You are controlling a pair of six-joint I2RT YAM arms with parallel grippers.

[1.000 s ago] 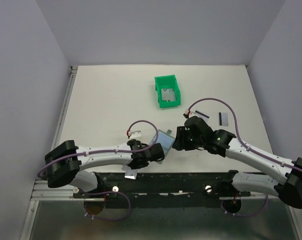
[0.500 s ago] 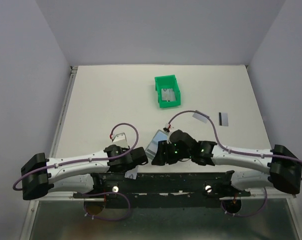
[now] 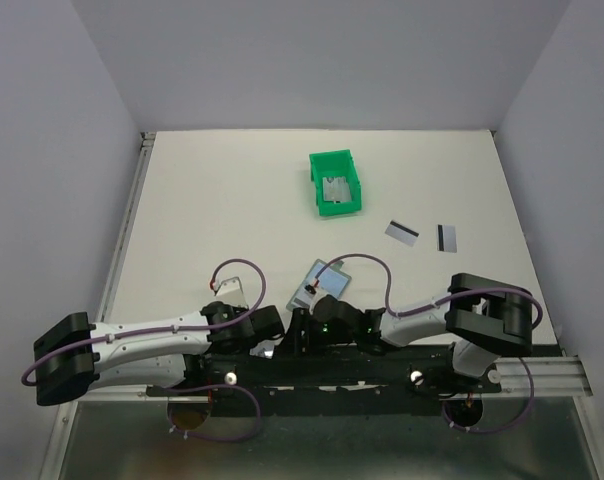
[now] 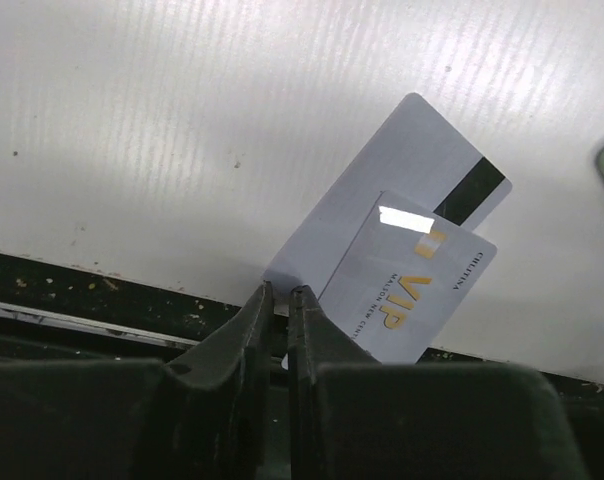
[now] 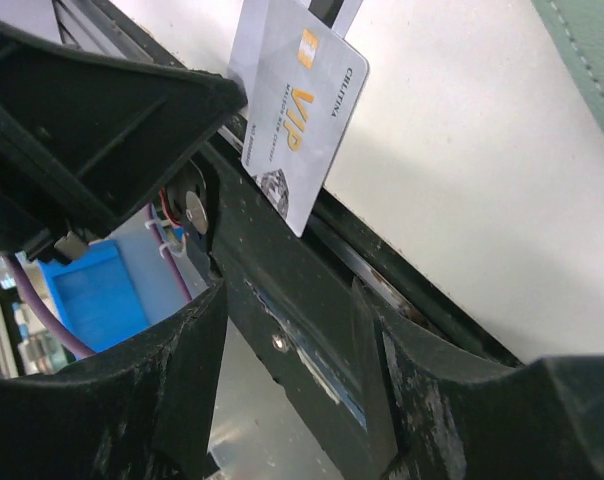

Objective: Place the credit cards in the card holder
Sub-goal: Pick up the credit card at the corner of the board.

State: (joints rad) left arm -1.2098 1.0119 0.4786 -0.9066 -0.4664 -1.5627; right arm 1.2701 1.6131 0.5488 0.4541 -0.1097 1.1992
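Observation:
Two credit cards overlap at the table's near edge: a grey one with a black stripe [image 4: 382, 190] lies under a VIP card [image 4: 412, 290]. My left gripper [image 4: 279, 293] is shut on the near corner of the striped card. To its right, my right gripper [image 5: 292, 295] stands open over the black rail with nothing between its fingers, and the VIP card [image 5: 297, 110] is just ahead of it. The grey-green card holder [image 3: 317, 285] lies open beyond both grippers [image 3: 285, 338]. Two more cards [image 3: 402, 232] [image 3: 447, 237] lie at the right.
A bright green bin [image 3: 336, 183] with a card in it stands at the back middle. The black mounting rail [image 5: 312, 300] runs along the table's near edge under both grippers. Walls close in the table on the left, back and right.
Both arms have drawn back from mid-table to the near edge. The left jaws have narrowed onto the card's corner. The card holder now lies uncovered on the table.

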